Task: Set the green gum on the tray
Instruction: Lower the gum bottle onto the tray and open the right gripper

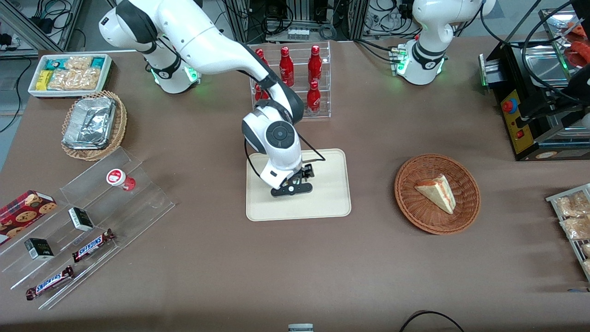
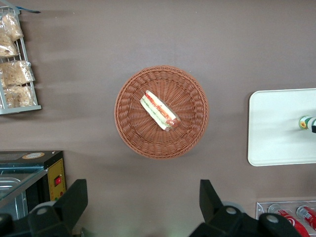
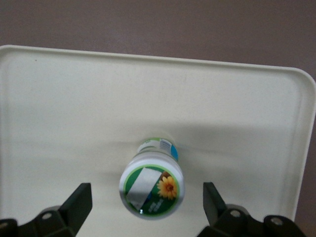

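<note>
While the front view hides it, green gum [image 3: 151, 190] upright on tray [image 3: 59, 98], gripper [image 3: 148, 207] fingers apart.

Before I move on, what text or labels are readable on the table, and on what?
"SNICKERS": bar on the clear stepped stand.
"SNICKERS": second bar, nearer the front camera.
Green gum lid, on the tray between the open end effector's fingers: sunflower picture, no readable words.
Red bottles: script unreadable.

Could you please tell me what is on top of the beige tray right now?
The green gum stands upright on the tray, between the open pincer fingers, untouched. The arm hides part of the tray from the front.
</note>
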Available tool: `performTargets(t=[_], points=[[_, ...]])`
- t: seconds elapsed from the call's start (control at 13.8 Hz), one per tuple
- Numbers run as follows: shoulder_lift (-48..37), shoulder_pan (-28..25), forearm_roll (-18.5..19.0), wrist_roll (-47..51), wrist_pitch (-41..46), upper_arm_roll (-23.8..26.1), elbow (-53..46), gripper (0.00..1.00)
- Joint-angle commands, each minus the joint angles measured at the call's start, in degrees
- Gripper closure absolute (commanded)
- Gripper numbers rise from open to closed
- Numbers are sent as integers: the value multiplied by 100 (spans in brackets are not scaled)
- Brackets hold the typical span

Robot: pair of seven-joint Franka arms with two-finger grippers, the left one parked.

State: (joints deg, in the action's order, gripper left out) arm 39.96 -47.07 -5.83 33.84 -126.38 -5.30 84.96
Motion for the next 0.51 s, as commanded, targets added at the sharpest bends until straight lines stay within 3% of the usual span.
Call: performTargets(t=[0.0,0.43], points=[[-374,75,-24,-202,473,-24,-24,0],[-1147,557,-32,-1158,1842,-41,-15,0]])
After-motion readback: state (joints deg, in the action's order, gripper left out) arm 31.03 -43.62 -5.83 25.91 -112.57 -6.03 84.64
